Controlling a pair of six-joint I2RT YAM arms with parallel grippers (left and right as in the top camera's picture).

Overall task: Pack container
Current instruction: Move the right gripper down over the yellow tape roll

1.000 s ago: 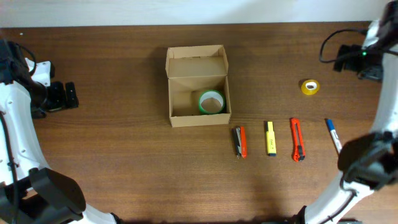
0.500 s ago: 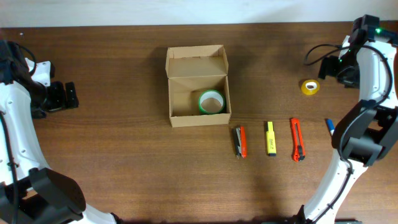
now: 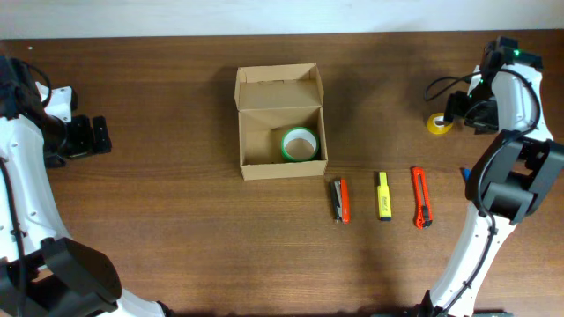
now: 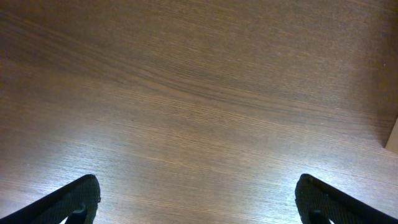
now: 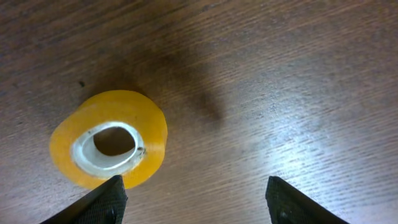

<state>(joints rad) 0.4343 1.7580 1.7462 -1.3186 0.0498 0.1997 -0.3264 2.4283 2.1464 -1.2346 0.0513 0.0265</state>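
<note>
Overhead: wooden table point(image 3: 176, 229), container point(image 3: 282, 169) open near its middle, lid flap back, green tape roll point(image 3: 285, 145) inside by the right wall. Left gripper point(image 4: 199, 193) wide, empty, far left. Right gripper point(image 5: 196, 193) spread, nothing held, above yellow tape roll point(image 5: 149, 134) lying off-centre toward one finger. Likely trouble: closing misaligned, nudging roll aside instead of gripping.

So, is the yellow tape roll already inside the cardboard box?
No, the yellow tape roll lies outside, far to the right of the cardboard box, which holds only a green roll.
</note>
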